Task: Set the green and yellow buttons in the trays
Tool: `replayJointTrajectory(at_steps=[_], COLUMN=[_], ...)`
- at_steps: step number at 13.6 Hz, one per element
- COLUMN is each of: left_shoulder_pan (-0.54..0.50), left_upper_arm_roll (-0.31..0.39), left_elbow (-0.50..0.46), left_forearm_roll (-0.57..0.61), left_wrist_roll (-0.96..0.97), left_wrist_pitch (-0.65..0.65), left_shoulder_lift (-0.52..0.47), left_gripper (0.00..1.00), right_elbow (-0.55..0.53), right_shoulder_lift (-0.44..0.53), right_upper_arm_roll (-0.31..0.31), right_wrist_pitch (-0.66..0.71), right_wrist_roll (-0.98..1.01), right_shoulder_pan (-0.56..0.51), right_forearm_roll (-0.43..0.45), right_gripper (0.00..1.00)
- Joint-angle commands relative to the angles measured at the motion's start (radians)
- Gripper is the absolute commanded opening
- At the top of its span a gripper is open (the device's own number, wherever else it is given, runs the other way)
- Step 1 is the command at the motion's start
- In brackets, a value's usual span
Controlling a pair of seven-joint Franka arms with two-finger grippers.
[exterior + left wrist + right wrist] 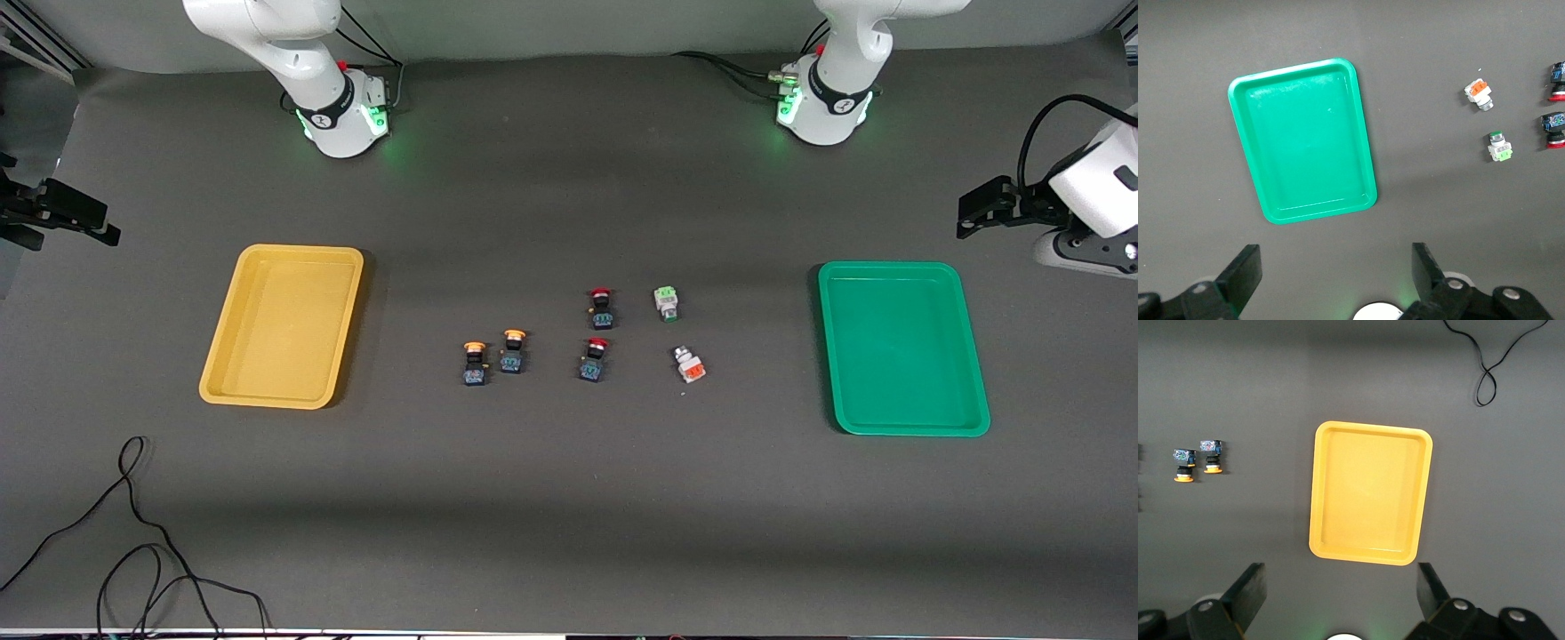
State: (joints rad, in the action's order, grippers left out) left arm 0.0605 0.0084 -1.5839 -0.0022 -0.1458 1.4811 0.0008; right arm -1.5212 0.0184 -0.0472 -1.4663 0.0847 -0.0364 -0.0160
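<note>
So all the buttons are sitting loose in the middle of the tabletop (569,498), nothing in a tray yet. The two yellow-capped buttons (493,357) stand side by side at the right arm's end of the cluster. The green-part button (666,302) and the orange-part button (689,364) lie at the left arm's end, the orange one nearer the front camera. Between those pairs are the two red-capped buttons (597,333), which aren't part of the job.

The yellow tray (222,378) is well apart toward the right arm's end and the green tray (969,418) toward the left arm's end, both bare inside.

The right gripper (1338,600) hangs high over the strip of tabletop between its base and the yellow tray, jaws spread wide and holding nothing. The left gripper (1335,280) does the same by the green tray, also released. Both arms look like they're waiting.

What could go wrong, I'd guess: these things are tiny, blocky bodies with round caps, hard plastic, so a slightly off pinch could pop one sideways. The yellow pair nearly touch, so grabbing one may knock its twin. The red caps are close enough to get bumped. The trays are smooth, glossy and shallow with rounded corners, so a dropped button might skid or bounce out.
</note>
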Motion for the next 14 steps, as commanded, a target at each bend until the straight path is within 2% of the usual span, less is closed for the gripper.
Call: replayJointTrajectory(at_steps=[1, 14], left_shoulder_pan=[0.013, 0.010], left_upper_arm_roll=[0.012, 0.013], left_elbow=[-0.002, -0.005], left_forearm_roll=[-0.002, -0.010], left_wrist_roll=[-0.017, -0.008], left_wrist_pitch=[-0.010, 0.005], left_shoulder_lift=[-0.015, -0.016], left_gripper=[1.00, 1.00], right_elbow=[0.053, 0.064], right_shoulder_lift=[-0.031, -0.046], right_upper_arm_roll=[-0.003, -0.003], right_wrist_pitch=[0.046, 0.061], right_wrist_roll=[0.015, 0.018], right_shoulder_pan=[0.006, 0.006], right_forearm_roll=[0.013, 0.013], right_gripper=[1.00, 1.00])
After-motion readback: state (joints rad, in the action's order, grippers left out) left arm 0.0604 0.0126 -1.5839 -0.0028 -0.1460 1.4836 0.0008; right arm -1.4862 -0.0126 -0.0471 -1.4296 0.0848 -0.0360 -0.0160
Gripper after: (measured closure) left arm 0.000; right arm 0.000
